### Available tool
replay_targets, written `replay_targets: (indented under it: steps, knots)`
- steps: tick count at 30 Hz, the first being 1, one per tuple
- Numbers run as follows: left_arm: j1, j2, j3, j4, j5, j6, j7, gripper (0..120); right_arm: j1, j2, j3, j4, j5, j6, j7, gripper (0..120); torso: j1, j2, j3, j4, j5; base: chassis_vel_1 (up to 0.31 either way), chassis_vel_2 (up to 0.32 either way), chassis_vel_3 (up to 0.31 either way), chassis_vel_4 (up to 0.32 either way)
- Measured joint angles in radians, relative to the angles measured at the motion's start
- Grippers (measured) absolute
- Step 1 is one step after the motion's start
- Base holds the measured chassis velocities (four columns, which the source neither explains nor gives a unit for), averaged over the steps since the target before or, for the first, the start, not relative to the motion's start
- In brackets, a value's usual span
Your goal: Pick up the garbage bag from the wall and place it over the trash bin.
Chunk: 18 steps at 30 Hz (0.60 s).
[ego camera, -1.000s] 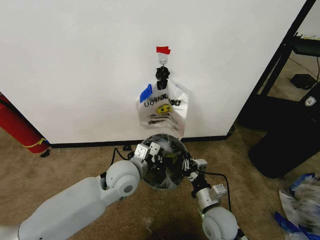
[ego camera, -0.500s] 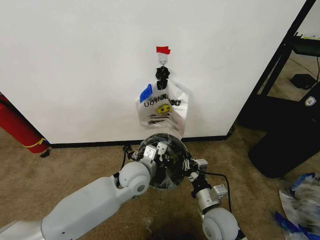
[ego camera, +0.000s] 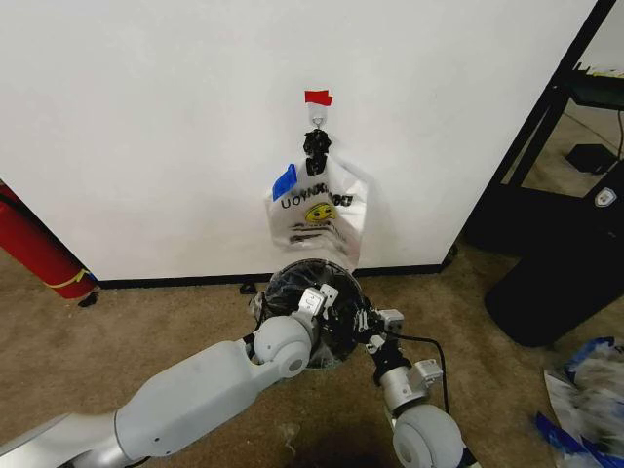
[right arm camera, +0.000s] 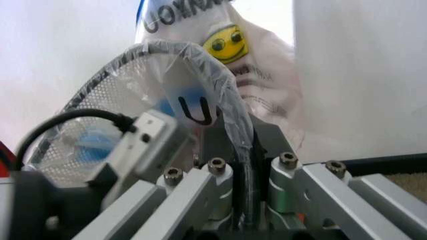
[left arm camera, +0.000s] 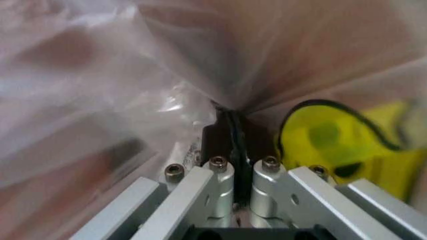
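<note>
Bright even light, soft shadows on the wall (ego camera: 146,127), wrist close-ups blurred (plastic especially), edges smeared

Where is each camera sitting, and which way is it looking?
Head: up on the robot's head, facing down and forward at the wall, smiley bag and trash bin; both arms show.
Left wrist: on the left arm, facing along the left gripper, which is shut on the garbage bag.
Right wrist: on the right arm, facing along the right gripper, which is shut on the bin's rim.
All three share the smiley bag.
</note>
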Motion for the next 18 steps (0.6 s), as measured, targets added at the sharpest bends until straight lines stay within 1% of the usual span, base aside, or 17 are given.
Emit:
replay_targets:
  steps: [11,18]
  knots:
    - [-0.010,-0.008,0.002,0.044,0.000,-0.009,-0.018,0,-0.011,-0.009,0.001,0.021,0.009,-0.001,-0.008,1,0.000,0.000,0.000,0.0003,0.0000,0.000,0.000,0.000,0.000]
    - [0.010,-0.012,-0.003,0.050,-0.002,-0.057,-0.015,0,-0.017,0.003,-0.005,0.023,0.014,-0.001,-0.011,1,0.000,0.000,0.000,0.0002,0.0000,0.000,0.000,0.000,0.000]
